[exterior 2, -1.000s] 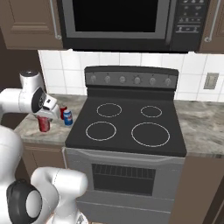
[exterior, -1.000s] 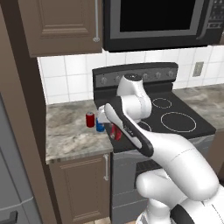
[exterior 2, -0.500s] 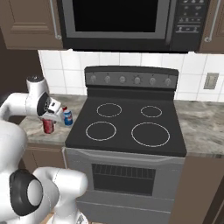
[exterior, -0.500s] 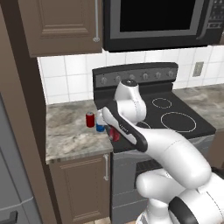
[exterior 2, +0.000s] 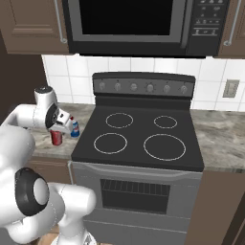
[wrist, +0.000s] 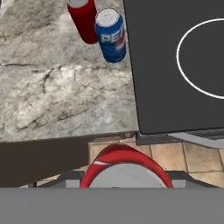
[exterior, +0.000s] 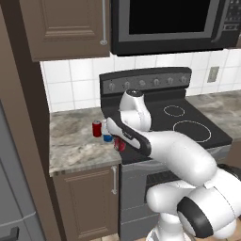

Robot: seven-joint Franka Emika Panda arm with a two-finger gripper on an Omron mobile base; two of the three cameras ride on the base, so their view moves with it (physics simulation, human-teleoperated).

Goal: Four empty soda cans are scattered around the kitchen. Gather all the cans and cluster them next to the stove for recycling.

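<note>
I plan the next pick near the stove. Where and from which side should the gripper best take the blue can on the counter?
Probably from above, closing on the round wall just under the top rim. The blue can stands upright, with the red can close on one side and the stove edge on the other, so the free sides are front and back. The gripper already holds another red can.

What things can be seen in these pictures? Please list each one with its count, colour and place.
soda cans on counter: two, one red, one blue with white band, side by side left of the stove
held can: one, red, between the tool's fingers
stove: one, black glass top, four white rings, grey oven door
microwave: one, black, above the stove
counter: grey-brown stone, on both sides of the stove
cabinets: brown, upper and lower
wall outlet: one, grey, on white tiles
tool: one, shut on the held can, over the counter's front edge
</note>
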